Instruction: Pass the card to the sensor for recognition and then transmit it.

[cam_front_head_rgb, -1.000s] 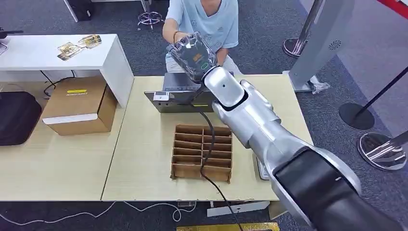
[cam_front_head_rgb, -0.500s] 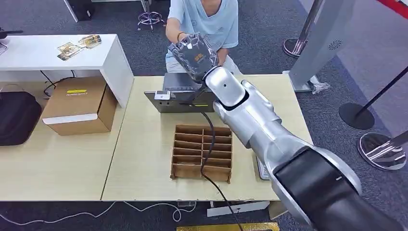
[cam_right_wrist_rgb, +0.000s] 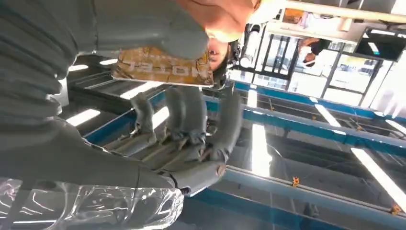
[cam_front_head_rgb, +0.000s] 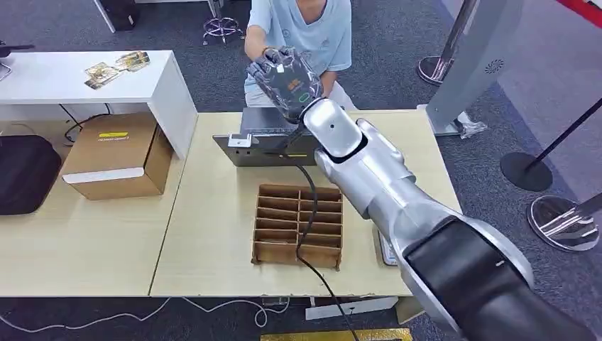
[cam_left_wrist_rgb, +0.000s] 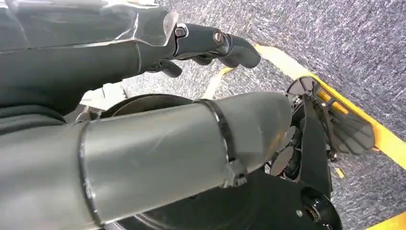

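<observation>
Head view, hands: one right hand (cam_front_head_rgb: pixel 286 74), raised past the far table edge toward a seated person (cam_front_head_rgb: pixel 302 28); hold not readable from behind.
Head view, laptop: one open grey laptop (cam_front_head_rgb: pixel 266 145) on the light wooden table (cam_front_head_rgb: pixel 213 234), directly under the right forearm, dark cable leading from it.
Head view, other things: one brown divided cardboard tray (cam_front_head_rgb: pixel 299 226) near the laptop; one closed cardboard box (cam_front_head_rgb: pixel 119 156) on the lower table to the left; a few cards (cam_front_head_rgb: pixel 113 67) on the white desk; silver arm hiding part of table and tray.
Right wrist view, card: one golden-brown card (cam_right_wrist_rgb: pixel 163 67) with printed letters, pinched under the thick thumb (cam_right_wrist_rgb: pixel 158 31), the darker fingers (cam_right_wrist_rgb: pixel 184 117) spread apart below; a person's hand (cam_right_wrist_rgb: pixel 225 14) at the card's far edge, contact uncertain.
Left wrist view, hand: one left hand (cam_left_wrist_rgb: pixel 143 43), hanging over grey carpet with a yellow floor line (cam_left_wrist_rgb: pixel 335 110); dark fingers (cam_left_wrist_rgb: pixel 215 43) bent, nothing between them.
</observation>
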